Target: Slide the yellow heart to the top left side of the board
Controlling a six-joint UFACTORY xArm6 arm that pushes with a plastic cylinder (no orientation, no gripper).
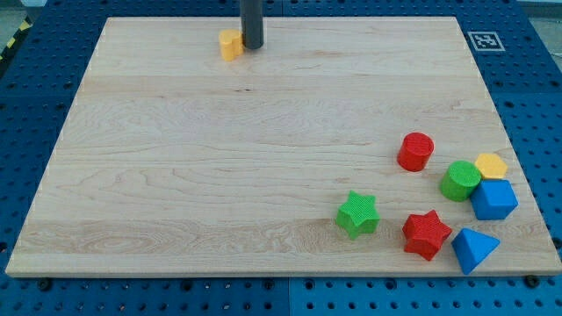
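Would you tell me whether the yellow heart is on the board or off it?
On it: the yellow heart rests on the board near its top edge, with my tip at its right side.

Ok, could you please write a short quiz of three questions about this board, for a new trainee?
1. True or false: my tip stands just at the view's right of the yellow heart.
2. Which block lies nearest the view's bottom right corner of the board? A. green star B. blue triangle C. red cylinder
3. Fill in: the green cylinder sits between the red cylinder and the ____ block at the view's right.

Key
1. True; the tip is close against the heart, near the view's top edge.
2. B.
3. Yellow; that yellow block lies just above the blue cube.
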